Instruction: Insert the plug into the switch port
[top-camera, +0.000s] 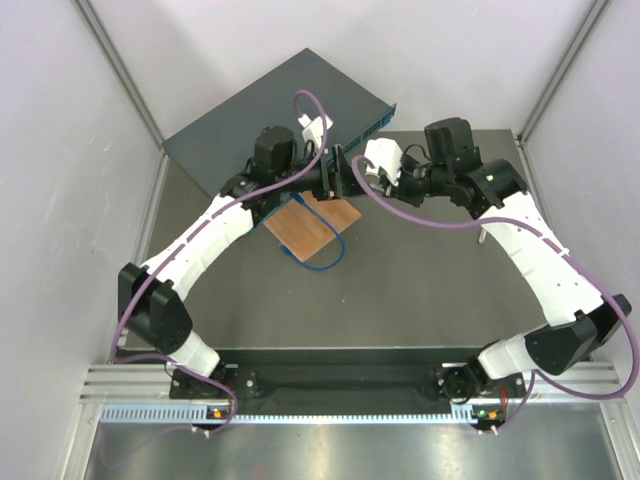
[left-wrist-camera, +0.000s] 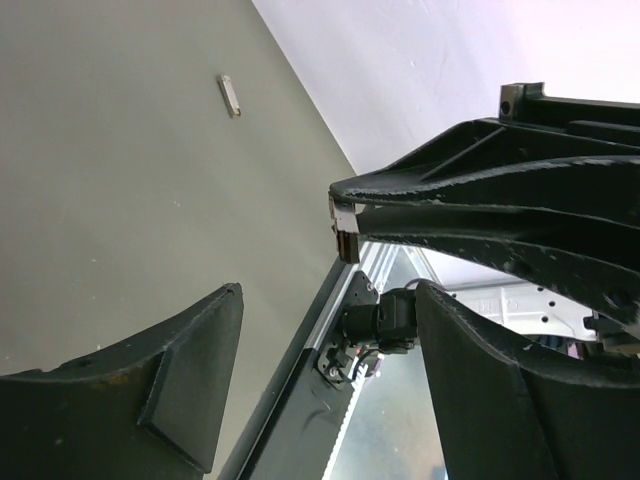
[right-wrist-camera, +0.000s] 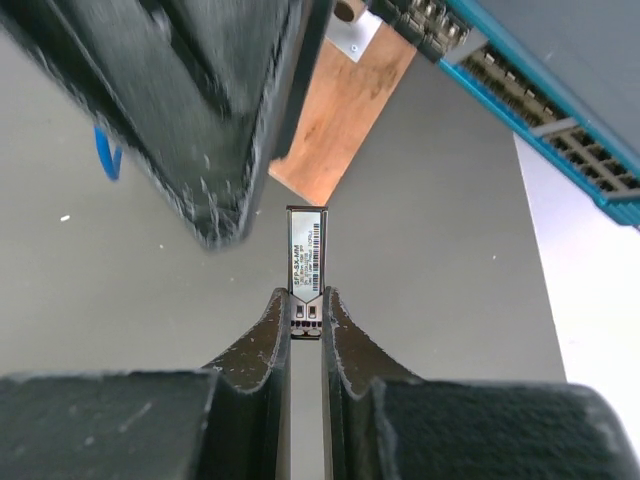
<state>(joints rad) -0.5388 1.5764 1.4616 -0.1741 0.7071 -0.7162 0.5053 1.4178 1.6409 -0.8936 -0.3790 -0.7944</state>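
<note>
Silver plug (right-wrist-camera: 306, 255) is pinched by its tail in the right gripper (right-wrist-camera: 306, 298), long axis pointing straight out from it; the switch (right-wrist-camera: 580, 50) lies ahead and rightward, its port row (right-wrist-camera: 520, 88) oblique to that axis. Left gripper (left-wrist-camera: 330, 300) hangs spread wide, empty.

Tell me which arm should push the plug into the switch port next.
Right. The right gripper pinches the plug, well away from the port row of the switch. The left gripper is open and empty.
</note>
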